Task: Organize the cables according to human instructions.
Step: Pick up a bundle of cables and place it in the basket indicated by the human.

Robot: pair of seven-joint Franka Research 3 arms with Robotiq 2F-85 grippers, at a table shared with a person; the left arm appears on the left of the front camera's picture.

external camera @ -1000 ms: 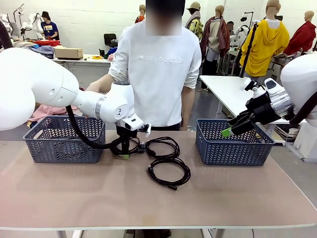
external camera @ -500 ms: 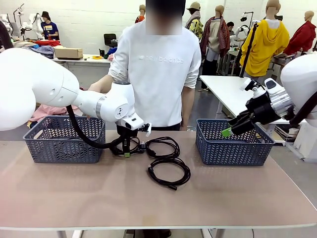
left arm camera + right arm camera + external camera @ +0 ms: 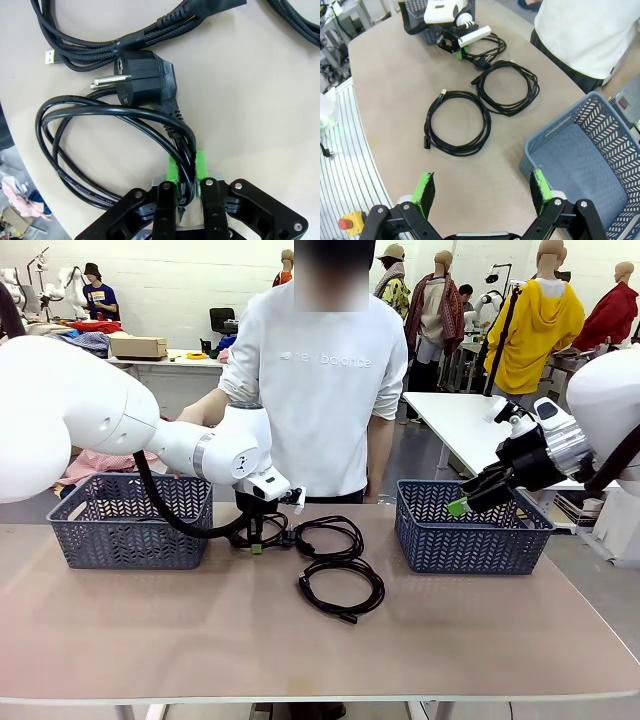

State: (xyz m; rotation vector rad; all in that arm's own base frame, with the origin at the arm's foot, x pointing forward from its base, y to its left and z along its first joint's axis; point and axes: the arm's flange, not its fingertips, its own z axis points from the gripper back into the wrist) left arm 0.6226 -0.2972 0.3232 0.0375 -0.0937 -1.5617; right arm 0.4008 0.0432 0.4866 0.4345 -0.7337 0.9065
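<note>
White sweatshirt (image 3: 322, 400) on the person at the table's far side: pale grey lower-case lettering across chest reads "new balance". Single line, low contrast.

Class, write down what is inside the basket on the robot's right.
The right basket shows a bare floor, nothing on it. Its far end runs off the wrist picture; from the front its wall hides the floor.

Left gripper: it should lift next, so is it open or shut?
Shut on the thin black coiled power cord: in the left wrist view the left gripper's green pads pinch its strands from both sides.
</note>
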